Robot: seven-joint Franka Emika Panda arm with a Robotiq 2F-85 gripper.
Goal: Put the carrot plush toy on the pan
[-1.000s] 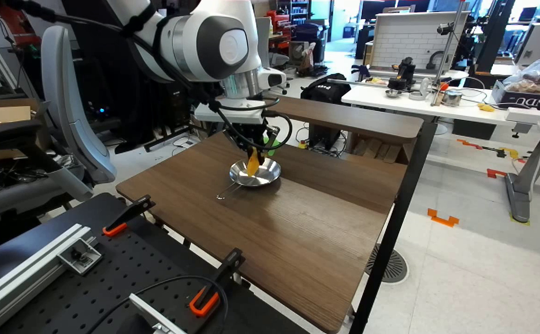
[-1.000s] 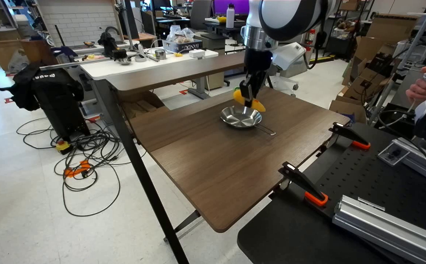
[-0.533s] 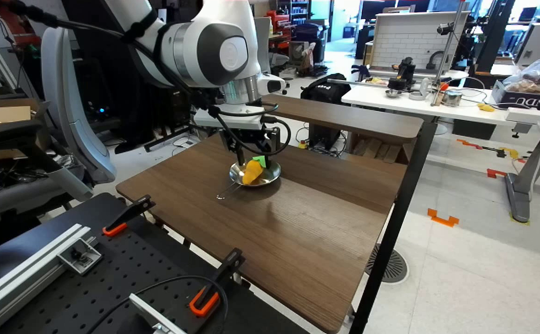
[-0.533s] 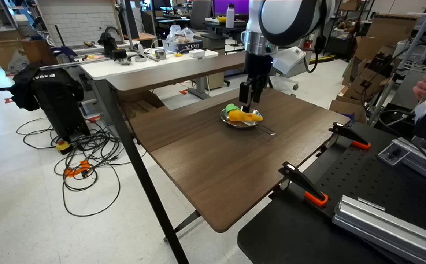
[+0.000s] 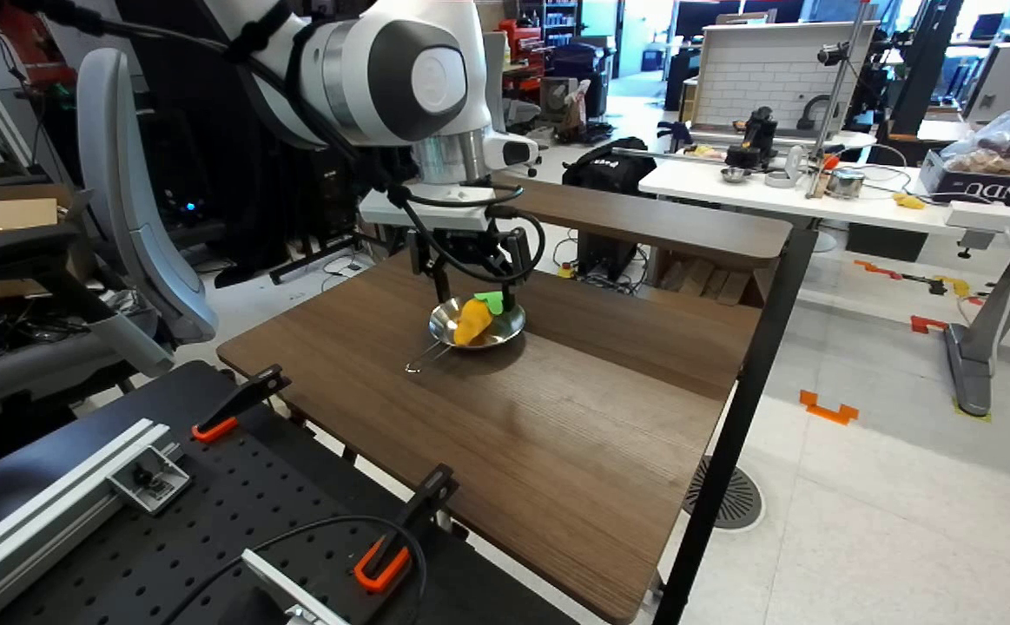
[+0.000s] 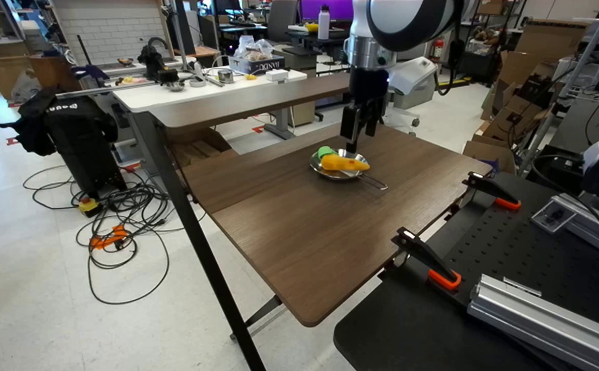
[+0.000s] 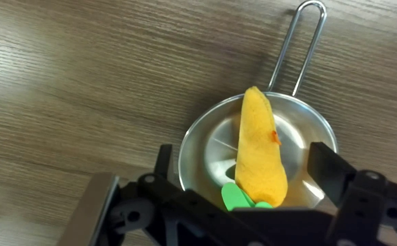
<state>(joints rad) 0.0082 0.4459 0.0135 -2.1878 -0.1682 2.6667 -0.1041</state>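
The carrot plush toy (image 7: 259, 150) lies in the pan (image 7: 198, 145), its yellow-orange tip at the rim beside the wire handle. Its green leaves are partly hidden by the gripper's body in the wrist view. Both exterior views also show the carrot plush toy (image 5: 472, 324) (image 6: 344, 164) resting in the shiny pan (image 5: 509, 328). My gripper (image 7: 243, 152) is open, one finger on each side of the toy with gaps between. In both exterior views the gripper (image 5: 475, 298) (image 6: 359, 142) hangs just over the pan, toward its side away from the handle.
The pan stands on a brown wooden table (image 5: 557, 434). A raised wooden shelf (image 5: 643, 217) runs along the table's far side in an exterior view. Black clamps with orange handles (image 6: 443, 278) hold the edge beside a black perforated board (image 6: 484, 257).
A second ago my gripper held the carrot toy above the pan. It came down, opened and let go of the toy, which now lies in the pan. The gripper has since risen slightly.
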